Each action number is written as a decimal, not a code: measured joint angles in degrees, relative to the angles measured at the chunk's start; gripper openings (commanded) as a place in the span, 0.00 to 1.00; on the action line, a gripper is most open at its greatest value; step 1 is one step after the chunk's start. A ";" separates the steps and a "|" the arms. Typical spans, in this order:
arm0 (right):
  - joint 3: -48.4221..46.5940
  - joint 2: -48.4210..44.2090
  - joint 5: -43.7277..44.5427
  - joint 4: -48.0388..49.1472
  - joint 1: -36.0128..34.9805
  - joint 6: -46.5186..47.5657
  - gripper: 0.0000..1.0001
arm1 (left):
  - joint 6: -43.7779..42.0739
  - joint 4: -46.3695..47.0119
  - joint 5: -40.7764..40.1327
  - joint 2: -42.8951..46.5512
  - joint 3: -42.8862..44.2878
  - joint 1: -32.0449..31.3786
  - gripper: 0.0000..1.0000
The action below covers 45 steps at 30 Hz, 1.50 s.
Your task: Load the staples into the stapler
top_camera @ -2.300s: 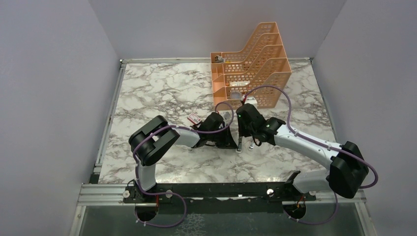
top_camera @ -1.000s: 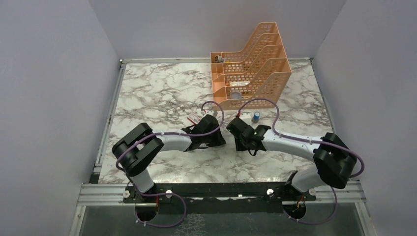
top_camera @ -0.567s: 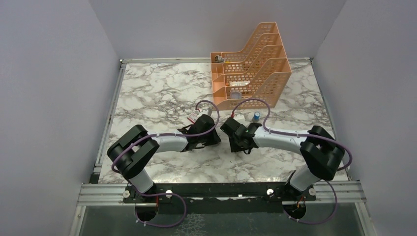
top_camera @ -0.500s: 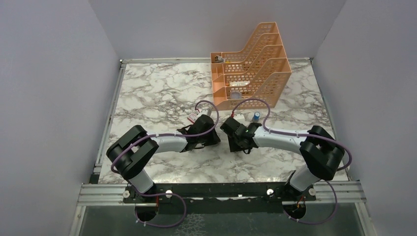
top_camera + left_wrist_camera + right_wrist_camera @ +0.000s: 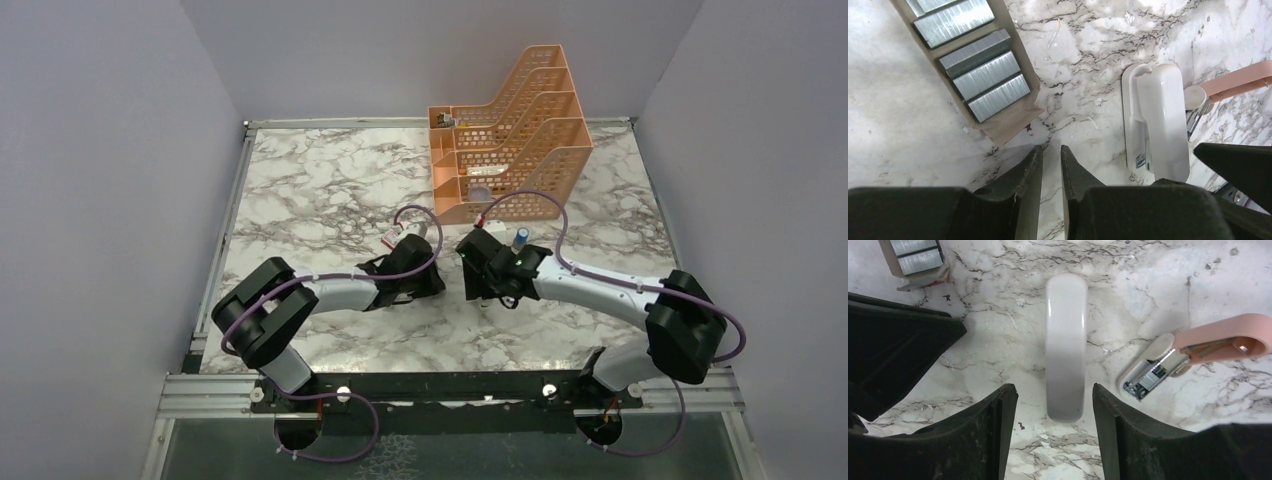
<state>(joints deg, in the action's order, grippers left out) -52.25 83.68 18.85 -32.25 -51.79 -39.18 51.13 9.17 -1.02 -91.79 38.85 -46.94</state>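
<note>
1. The staples (image 5: 985,75) lie in grey strips side by side in a shallow tray (image 5: 1010,122), upper left of the left wrist view. The tray sits flat on the marble table (image 5: 330,180).
2. The stapler (image 5: 1065,340) lies on the table right of the tray and apart from it. Its long white part runs up the middle of the right wrist view. A second, pink stapler lies open to the right, with its metal staple channel (image 5: 1153,379) showing.
3. The left gripper (image 5: 1050,149) points down at bare marble between tray and stapler. Its jaws stand narrow – only a thin slit of table shows between them, and nothing is in it.
4. The right gripper (image 5: 1053,387) stands wide. Its two fingers flank the lower end of the white part, with a gap of marble on each side, so it holds nothing.
5. In the top view both wrists meet near the centre of the frame. A small red box (image 5: 395,238) lies just up-left of them and a blue cylinder (image 5: 520,238) just up-right – the orange file rack (image 5: 510,130) stands beyond, upper centre.
</note>
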 measured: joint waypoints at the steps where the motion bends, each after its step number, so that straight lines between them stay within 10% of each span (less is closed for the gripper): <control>1: 0.00 -0.55 0.35 -0.55 -0.02 -0.15 0.62 | -0.13 -0.15 -0.02 0.26 -0.11 0.00 0.22; 10: -1.36 -9.35 9.60 -6.16 2.54 -0.72 0.69 | -3.45 -2.16 -0.92 9.60 -1.75 0.00 0.36; 21: 0.28 -12.81 8.66 -2.16 22.56 4.90 0.76 | -10.54 0.24 3.63 21.44 -1.75 0.09 0.73; 45: 6.62 -5.18 -1.73 5.38 25.29 4.37 0.39 | -8.02 4.35 18.36 -10.08 22.51 -1.18 0.50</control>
<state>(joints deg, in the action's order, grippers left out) -45.63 78.50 17.12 -26.87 -26.50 -34.81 43.11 13.52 17.34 -101.86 61.36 -48.12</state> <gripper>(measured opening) 0.395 0.541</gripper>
